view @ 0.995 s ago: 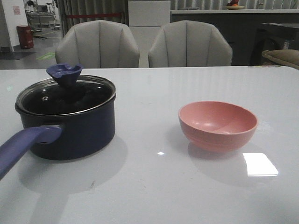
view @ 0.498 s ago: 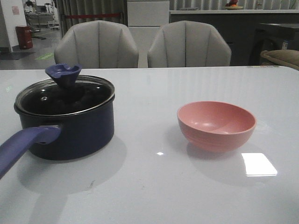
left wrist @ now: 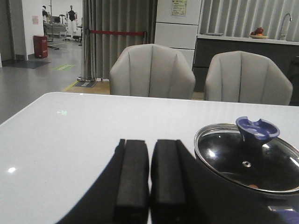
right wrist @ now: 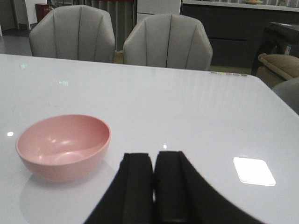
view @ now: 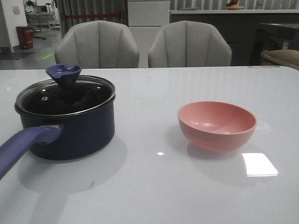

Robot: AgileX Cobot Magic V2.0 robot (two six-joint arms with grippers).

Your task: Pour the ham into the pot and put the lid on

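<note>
Nearest, the left end effector (left wrist: 149, 186) and right end effector (right wrist: 153, 186) are both partly closed and empty, pads slightly apart. On the table (view: 154, 186), the pot (view: 70, 130) carries the lid (view: 65, 95); a few bits of ham (left wrist: 252, 185) show through the glass. Glass is heavy, brittle and slick, so the knob (view: 64, 73) looks the safest hold. The pink bowl (view: 217, 125) looks light and empty.

A glossy white table (view: 154, 186) mirrors ceiling light beneath a dark enamel-look pot (view: 74, 133), its clear glass lid (view: 65, 95) rimmed in bright metal. The pink bowl (view: 217, 125) looks like smooth, satin plastic; matt black gripper pads (left wrist: 132, 179).
</note>
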